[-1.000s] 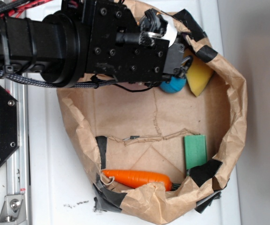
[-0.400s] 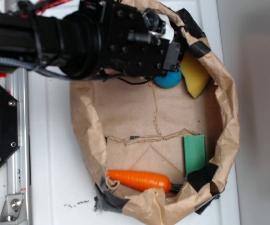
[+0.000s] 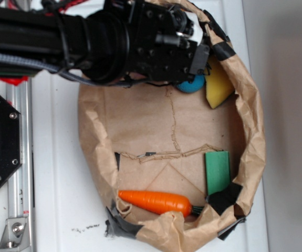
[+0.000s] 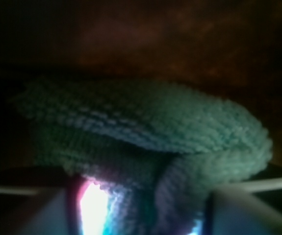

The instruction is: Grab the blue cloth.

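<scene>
The arm reaches in from the upper left of the exterior view, over the rim of the paper bag, its head covering the bag's upper edge. The gripper itself is hidden there under the black housing. In the wrist view the cloth fills the middle of the frame, a bunched, nubbly teal fold sitting between the two pale fingers at the bottom corners; the fabric drops down into the gap between them. The jaws look partly spread with the cloth inside, but whether they are already pressing on it cannot be told.

In the exterior view only a blue patch peeks out just below the arm's head; whether it is cloth or ball cannot be told. It sits beside the yellow sponge. The green block and carrot lie well apart, at the lower part of the bag.

The step in hand seems to be the grasp itself. The next move likely calls for closing firmly on the fold, then lifting straight up clear of the sponge and the bag's rim.
</scene>
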